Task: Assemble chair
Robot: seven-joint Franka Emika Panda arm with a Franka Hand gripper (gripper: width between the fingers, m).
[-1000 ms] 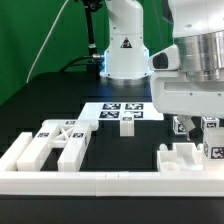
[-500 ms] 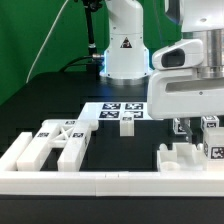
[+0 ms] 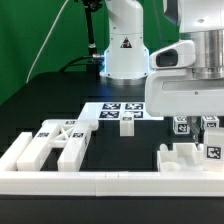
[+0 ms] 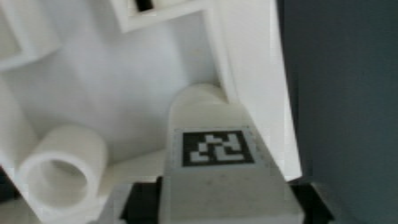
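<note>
My gripper (image 3: 196,124) hangs at the exterior view's right, shut on a white chair leg (image 4: 221,150) with a black-and-white tag. In the wrist view the dark fingers (image 4: 150,202) press both sides of the leg, and it stands in the corner of a white chair part (image 4: 107,90) with a round stub (image 4: 63,172). That blocky part (image 3: 182,158) lies low at the front right of the exterior view. The cross-braced piece (image 3: 60,134) and other white chair parts (image 3: 28,150) lie at the front left.
The marker board (image 3: 118,112) lies flat at the table's middle, in front of the robot base (image 3: 125,55). The low white border rail (image 3: 110,183) runs along the front edge. A green backdrop stands behind.
My gripper has closed on the leg, and a tag on the leg now shows under the hand. The other parts have not moved.
</note>
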